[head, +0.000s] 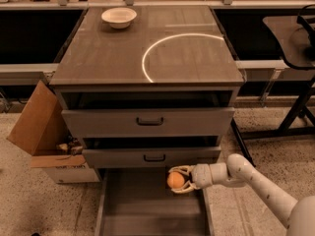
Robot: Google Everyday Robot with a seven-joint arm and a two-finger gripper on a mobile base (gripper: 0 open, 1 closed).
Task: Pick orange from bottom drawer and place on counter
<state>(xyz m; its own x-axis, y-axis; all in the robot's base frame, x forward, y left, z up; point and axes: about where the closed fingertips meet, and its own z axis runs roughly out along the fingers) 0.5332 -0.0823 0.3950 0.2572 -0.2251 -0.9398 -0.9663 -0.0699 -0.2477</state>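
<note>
- A pale two-finger tool (173,180) on a white jointed arm (256,181) reaches in from 4 o'clock. It is clamped on the small round orange fruit (175,180), one curved finger above and one below.
- The orange fruit sits at 6 o'clock, over the back right corner of the pulled-out wide grey bottom drawer (140,205). It is just below the grey middle drawer (152,157).
- The glossy dark grey-brown desk (108,58) lies at 12 o'clock, with a white bowl (118,17) at its 11 o'clock corner.
- An open brown cardboard box (37,127) stands at 9 o'clock.
</note>
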